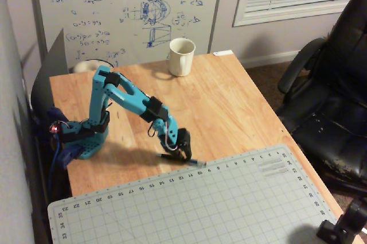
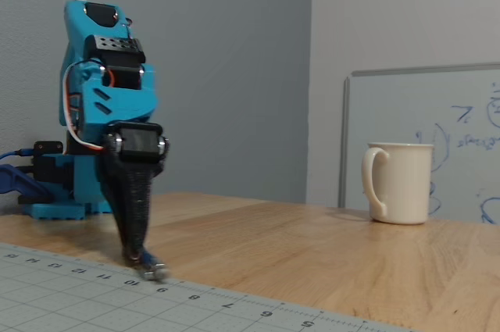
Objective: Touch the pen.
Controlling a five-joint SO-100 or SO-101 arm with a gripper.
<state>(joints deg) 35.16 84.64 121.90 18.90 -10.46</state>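
Observation:
The thin dark pen (image 1: 197,162) lies on the wooden table (image 1: 229,106) right at the far edge of the green cutting mat (image 1: 200,204). My blue arm reaches down to it. My black gripper (image 1: 184,157) points down at a slant with its tips on the middle of the pen. In the fixed view the gripper (image 2: 137,252) tapers to a closed point at table level. The pen's silvery end (image 2: 154,271) pokes out just beside the tips, at the mat's edge (image 2: 78,301). The fingers look shut together, not wrapped around the pen.
A cream mug (image 1: 181,56) stands at the table's far edge, well away from the arm; it also shows in the fixed view (image 2: 400,183). A whiteboard (image 1: 126,8) stands behind the table. A black office chair (image 1: 332,100) is to the right. A black mount (image 1: 344,227) sits at the mat's near right corner.

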